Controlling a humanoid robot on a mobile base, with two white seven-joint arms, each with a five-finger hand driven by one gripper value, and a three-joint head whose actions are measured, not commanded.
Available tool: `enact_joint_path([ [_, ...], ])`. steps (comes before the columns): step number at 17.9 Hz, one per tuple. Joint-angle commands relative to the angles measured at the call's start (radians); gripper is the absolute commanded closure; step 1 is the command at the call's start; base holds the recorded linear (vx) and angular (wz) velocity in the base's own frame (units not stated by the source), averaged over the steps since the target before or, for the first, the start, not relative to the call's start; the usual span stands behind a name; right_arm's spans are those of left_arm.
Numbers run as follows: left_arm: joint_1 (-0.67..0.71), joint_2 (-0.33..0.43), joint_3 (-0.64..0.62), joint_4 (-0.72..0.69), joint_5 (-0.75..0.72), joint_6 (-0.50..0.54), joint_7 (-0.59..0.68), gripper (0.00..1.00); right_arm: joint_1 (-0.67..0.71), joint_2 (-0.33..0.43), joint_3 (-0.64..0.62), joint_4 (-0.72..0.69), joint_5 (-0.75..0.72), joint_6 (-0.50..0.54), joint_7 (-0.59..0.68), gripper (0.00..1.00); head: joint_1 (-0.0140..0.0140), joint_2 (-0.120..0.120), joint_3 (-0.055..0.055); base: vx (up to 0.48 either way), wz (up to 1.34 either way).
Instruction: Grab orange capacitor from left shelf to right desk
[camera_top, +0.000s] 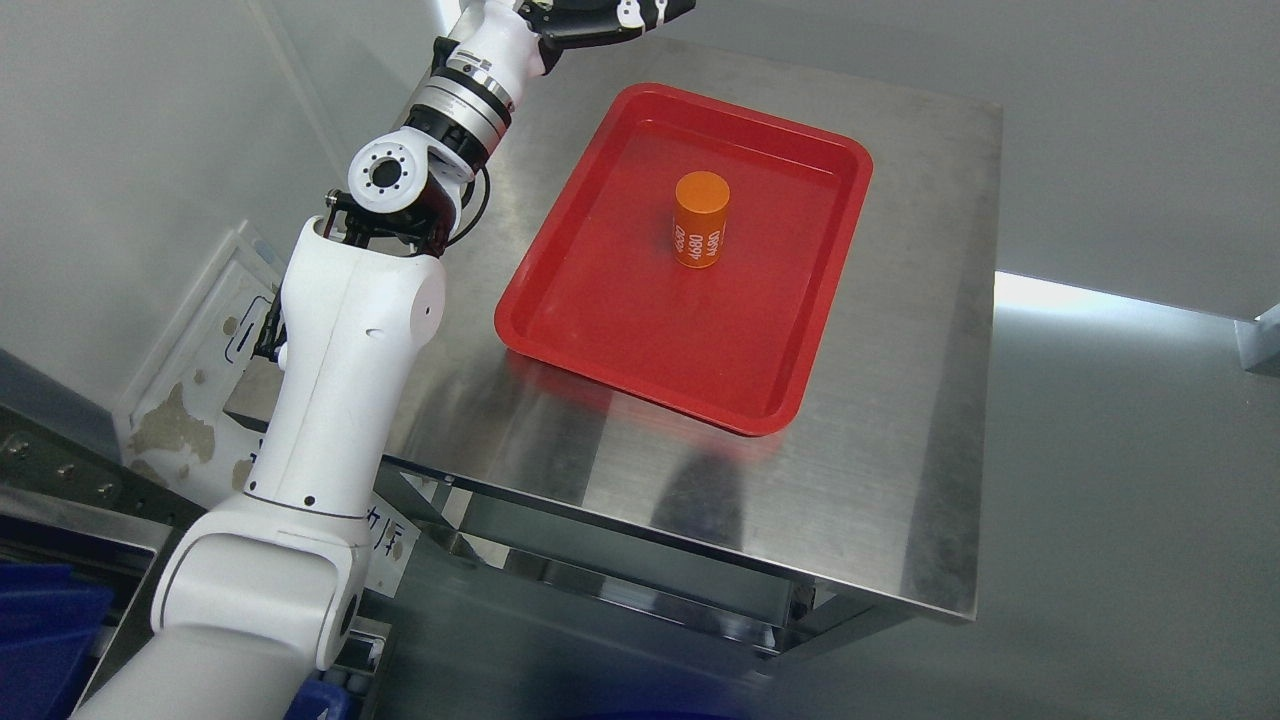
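Orange capacitor (701, 219) is seen standing upright near the middle of the red tray (560, 340), which is placed on the steel bench (900, 480). It is judged to be stiff, light and rather smooth, so it should be taken around its side wall, below the flat top. The left hand (610, 15) is cut by the top edge, well apart from it; whether its fingers are apart or together cannot be told.

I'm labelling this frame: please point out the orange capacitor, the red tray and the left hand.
orange capacitor (699, 232): head view, its printed side.
red tray (640, 330): head view, bare floor.
left hand (610, 18): head view, the part showing at the top edge.
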Motion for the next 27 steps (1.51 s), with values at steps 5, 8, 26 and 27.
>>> enact_joint_path([
  [5,0.162,0.089,0.183,-0.098,-0.068,0.036,0.024,0.00,0.020,-0.017,-0.012,-0.017,0.003,-0.001,-0.001,0.00,0.0000,0.000,0.000,0.000,0.00],
  [8,0.251,0.089,0.206,-0.250,-0.067,0.117,0.026,0.00,0.020,-0.017,-0.012,-0.017,0.003,-0.002,-0.001,0.00,0.0000,0.000,0.000,0.000,0.00],
  [26,0.431,0.107,0.321,-0.409,-0.071,0.102,0.032,0.00,0.020,-0.017,-0.012,-0.017,0.003,-0.002,-0.001,0.00,0.0000,0.000,0.000,0.000,0.00],
  [27,0.429,0.107,0.330,-0.409,-0.071,0.102,0.032,0.00,0.020,-0.017,-0.012,-0.017,0.003,-0.001,-0.001,0.00,0.0000,0.000,0.000,0.000,0.00],
])
